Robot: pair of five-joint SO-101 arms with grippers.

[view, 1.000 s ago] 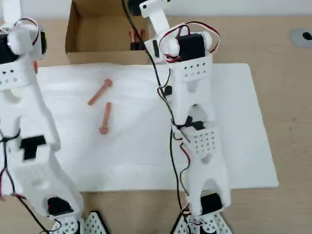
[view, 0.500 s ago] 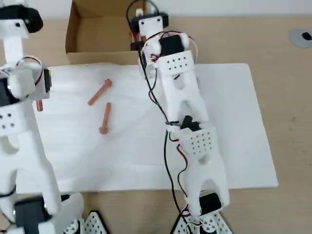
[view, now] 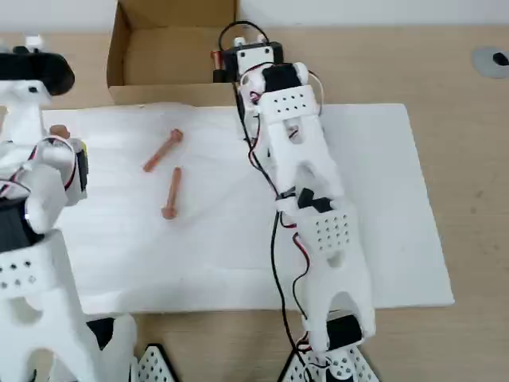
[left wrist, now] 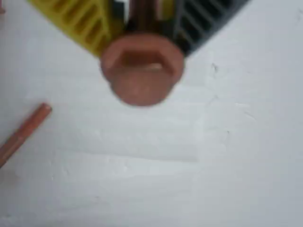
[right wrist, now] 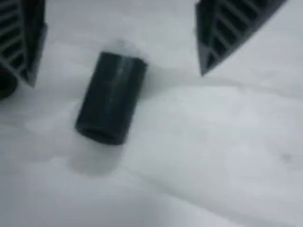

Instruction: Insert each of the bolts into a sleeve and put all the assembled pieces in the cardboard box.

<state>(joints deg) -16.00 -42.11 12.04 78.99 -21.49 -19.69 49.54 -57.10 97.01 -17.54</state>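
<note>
Three copper-coloured bolts I counted outside the cardboard box: one hex-headed bolt (left wrist: 142, 68) clamped in my left gripper (left wrist: 142, 14), and two loose bolts (view: 170, 192) on the white foam sheet (view: 382, 199). My right gripper (right wrist: 116, 71) hung with fingers apart above one smooth black cylindrical sleeve (right wrist: 110, 97) lying on the foam. The cardboard box (view: 118, 56) stood farthest.

This is a robotics lab bench or maker's worktable: a pale wooden table (view: 469, 159) carries a white foam sheet (view: 223, 255) as a mat, and a left arm (view: 32, 270) and right arm (view: 318, 231) of white printed plastic with bare wiring stand at one long edge of the sheet. A plain cardboard box (view: 159, 93) sits at the sheet's opposite edge, and loose bolts (view: 171, 192) lie on the sheet.
</note>
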